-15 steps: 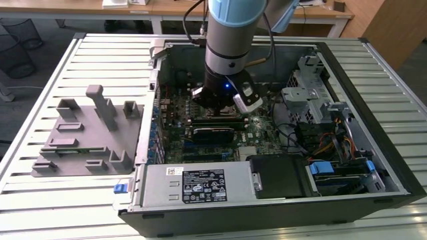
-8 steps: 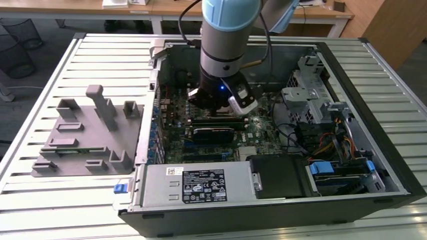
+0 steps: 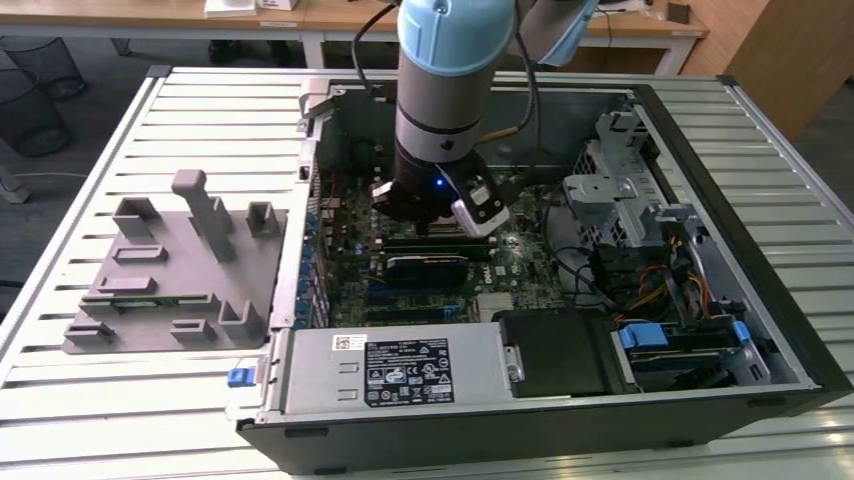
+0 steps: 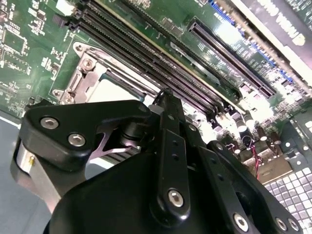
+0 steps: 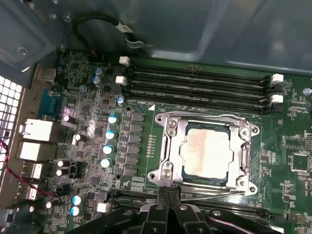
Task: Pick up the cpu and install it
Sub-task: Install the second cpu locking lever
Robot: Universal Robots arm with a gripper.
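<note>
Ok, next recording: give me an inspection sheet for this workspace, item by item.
Surface: slatted white table carrying an open computer case lying on its side.
Job's things: cpu sits flat inside the metal socket frame on the green motherboard.
Clutter: grey fixture block on the table at the exterior view's left of the case.
Claw: claw hangs low over the motherboard, beside the socket frame; holds nothing seen.
Cables: coloured wire bundle inside the case; black cable running along the arm.
Surroundings: wooden desks and wire bins behind the table.
</note>
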